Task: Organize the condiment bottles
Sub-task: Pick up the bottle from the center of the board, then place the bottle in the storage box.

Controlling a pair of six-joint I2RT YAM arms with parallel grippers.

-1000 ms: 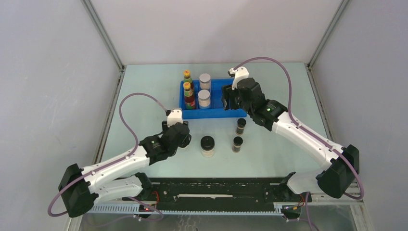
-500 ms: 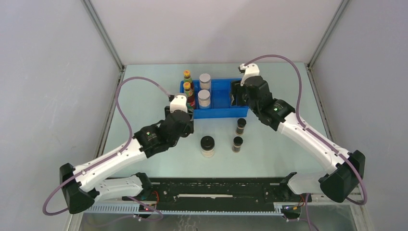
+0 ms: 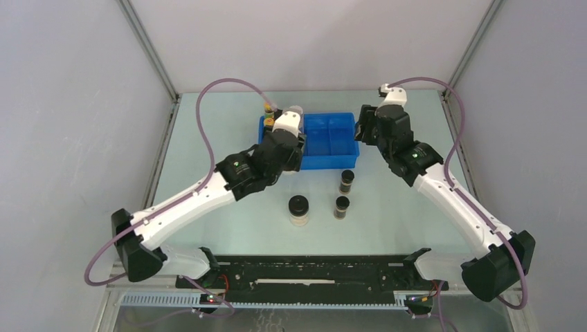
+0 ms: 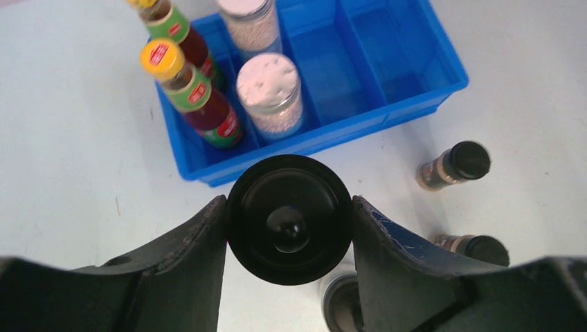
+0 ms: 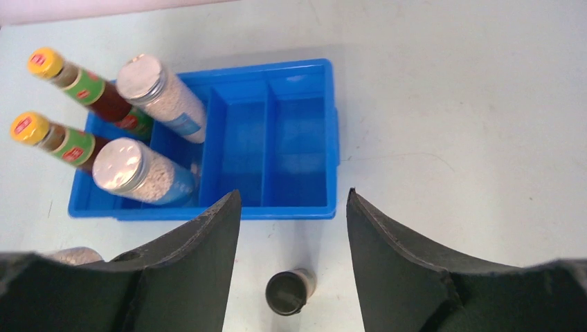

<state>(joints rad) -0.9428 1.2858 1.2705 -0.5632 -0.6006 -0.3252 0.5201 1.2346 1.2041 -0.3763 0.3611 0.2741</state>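
Note:
My left gripper (image 4: pixel 289 200) is shut on a black-lidded pale jar (image 4: pixel 289 220) and holds it above the table just in front of the blue tray (image 4: pixel 387 66); in the top view the left gripper (image 3: pixel 291 144) hangs over the tray's left part. Two red-labelled bottles (image 4: pixel 190 90) and two silver-lidded jars (image 4: pixel 271 90) stand in the tray's left compartments. The second black-lidded jar (image 3: pixel 298 209) and two dark vials (image 3: pixel 347 181) (image 3: pixel 341 207) stand on the table. My right gripper (image 5: pixel 292 197) is open and empty, above a vial (image 5: pixel 289 290), by the tray's right end (image 3: pixel 365 130).
The tray's two right compartments (image 5: pixel 277 149) hold nothing. Grey enclosure walls stand on three sides (image 3: pixel 83 104). A black rail (image 3: pixel 311 273) with the arm bases runs along the near edge.
My left arm has carried the black-lidded jar from the table's left-middle forward to the tray's left part. My right gripper has moved from over the tray to its right end.

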